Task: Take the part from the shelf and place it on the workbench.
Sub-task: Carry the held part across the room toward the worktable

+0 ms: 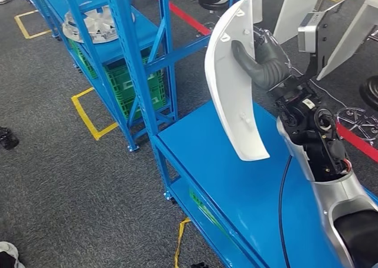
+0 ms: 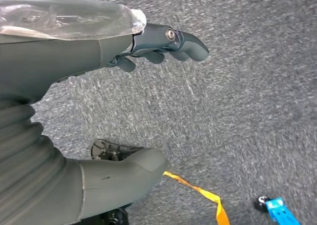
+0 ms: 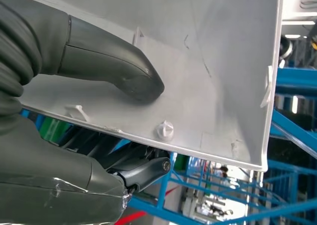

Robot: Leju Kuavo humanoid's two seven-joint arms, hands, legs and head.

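One white curved part [image 1: 231, 82] is in the scene, held up in the air by the right hand [image 1: 263, 61] above the blue shelf [image 1: 214, 156] surface, touching nothing but the hand. The part stands roughly upright, its long edge running from the far top down to a rounded lower end that hangs over the near middle of the blue surface. Its inner face, with small moulded clips, turns toward the hand.

The right hand clamps on the part: in the right wrist view the thick thumb [image 3: 112, 66] presses flat on the inner face of the part [image 3: 209, 61], while darker fingers [image 3: 145, 170] lie under its other side, so the panel sits pinched between them. The right arm [image 1: 329, 173] rises from the near right, wrist bent toward the left, with one black cable [image 1: 282, 209] running down along it.

The left hand [image 2: 112, 101] hangs over grey carpet [image 2: 242, 111], holding nothing; its thumb and dark fingers [image 2: 176, 39] stay apart, reaching outward with a wide gap between them.

One wheel cover [image 1: 91, 25] lies on the far left shelf level, and several green crates sit below it. Two yellow floor markings [image 1: 91, 117] show on the carpet at the left, and one red floor line [image 1: 187, 17] runs behind the shelf. One yellow strap [image 2: 201, 193] lies on the floor near the left hand
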